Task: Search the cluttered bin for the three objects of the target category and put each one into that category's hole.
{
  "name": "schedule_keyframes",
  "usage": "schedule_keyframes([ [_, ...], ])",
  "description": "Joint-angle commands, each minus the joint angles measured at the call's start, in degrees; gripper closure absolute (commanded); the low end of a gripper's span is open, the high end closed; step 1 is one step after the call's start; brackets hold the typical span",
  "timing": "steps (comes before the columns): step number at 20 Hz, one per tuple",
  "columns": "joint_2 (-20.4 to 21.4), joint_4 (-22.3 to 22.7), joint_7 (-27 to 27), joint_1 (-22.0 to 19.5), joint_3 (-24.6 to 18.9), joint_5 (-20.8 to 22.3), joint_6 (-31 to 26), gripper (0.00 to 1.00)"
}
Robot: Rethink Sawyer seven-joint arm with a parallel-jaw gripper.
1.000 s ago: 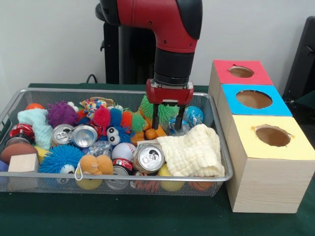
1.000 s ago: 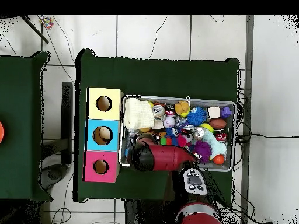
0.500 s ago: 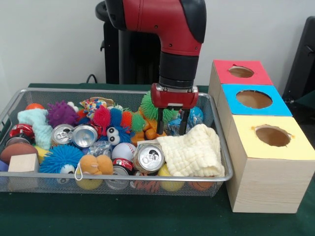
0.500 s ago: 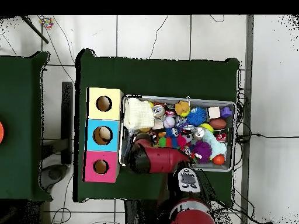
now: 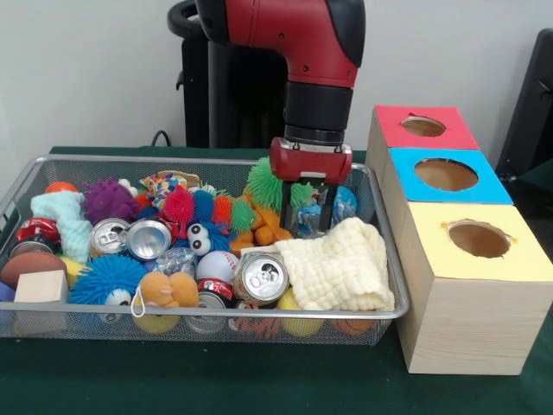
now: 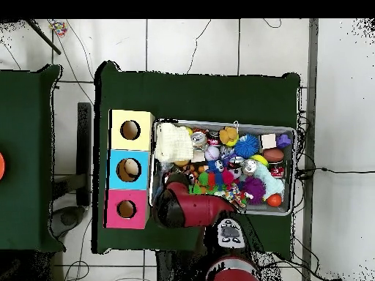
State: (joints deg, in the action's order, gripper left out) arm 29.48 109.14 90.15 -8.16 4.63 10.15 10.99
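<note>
The wire mesh bin [image 5: 173, 313] is full of toys and also shows in the overhead view [image 6: 294, 173]. My gripper [image 5: 306, 221] hangs low at the bin's back right, open, with its fingers [image 5: 327, 213] either side of a see-through crinkly bottle [image 5: 308, 220], beside the blue globe ball [image 5: 344, 202]. I cannot tell whether the fingers touch the bottle. Another see-through bottle [image 5: 177, 258] lies among the cans near the front left. The red-topped hole [image 5: 423, 126] is in the farthest box on the right, and in the overhead view [image 6: 127, 209] it is nearest the robot. In the overhead view the arm hides the gripper.
The blue-topped hole [image 5: 446, 174] and the yellow-topped hole [image 5: 479, 239] stand nearer the camera. A cream cloth [image 5: 339, 270] lies just in front of the gripper. Silver cans [image 5: 260, 277], fuzzy balls [image 5: 106, 278], a baseball [image 5: 216, 264] and a wooden block [image 5: 41, 287] crowd the bin.
The gripper has moved a little to the right in the front view, towards the boxes, and sits at the same height over the see-through bottle. It has stayed open.
</note>
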Motion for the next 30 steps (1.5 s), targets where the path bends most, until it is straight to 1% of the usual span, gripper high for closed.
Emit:
schedule_keyframes([
  [1,-1.02,7.70,11.41,1.08,-5.17,2.59,1.16,0.00],
  [5,-1.14,8.78,11.48,1.51,-5.59,2.32,2.42,0.00],
  [11,-2.50,9.93,11.40,1.14,-6.70,3.23,4.39,0.00],
  [16,-2.76,10.37,10.63,-0.27,-7.96,3.81,3.50,0.00],
  [17,-2.76,10.43,10.41,-0.50,-8.17,3.79,3.09,1.00],
  [20,-2.46,10.51,10.78,-1.26,-8.59,4.21,4.56,1.00],
  [30,-0.33,10.38,8.72,-4.36,-9.38,5.58,0.56,1.00],
])
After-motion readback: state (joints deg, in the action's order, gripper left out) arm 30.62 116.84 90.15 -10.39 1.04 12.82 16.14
